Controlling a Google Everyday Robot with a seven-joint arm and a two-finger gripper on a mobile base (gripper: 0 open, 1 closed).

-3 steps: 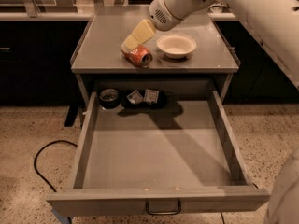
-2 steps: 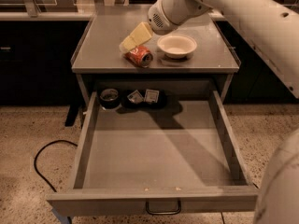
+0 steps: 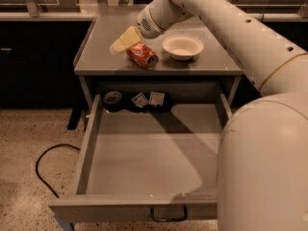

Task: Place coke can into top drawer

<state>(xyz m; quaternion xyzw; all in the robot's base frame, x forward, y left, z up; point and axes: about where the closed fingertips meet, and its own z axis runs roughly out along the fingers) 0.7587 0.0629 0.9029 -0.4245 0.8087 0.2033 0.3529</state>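
Note:
The coke can [image 3: 142, 55] lies on its side on the grey cabinet top [image 3: 101, 57], just left of a white bowl [image 3: 182, 46]. My gripper [image 3: 121, 41], with pale yellow tips, hangs just above and left of the can, close to its upper left end and not holding it. The top drawer [image 3: 89, 143] is pulled wide open below the cabinet top, with its dark wire handle [image 3: 168, 216] at the front. My arm reaches in from the upper right.
A small dark round tin [image 3: 113, 99] and two small packets [image 3: 148, 99] sit at the back of the drawer. A black cable [image 3: 44, 165] lies on the speckled floor at the left. My arm's large white body [image 3: 264, 167] covers the drawer's right side.
My gripper has shifted left, from right above the can to its upper left. The can still lies on the cabinet top. The arm fills more of the right side of the view.

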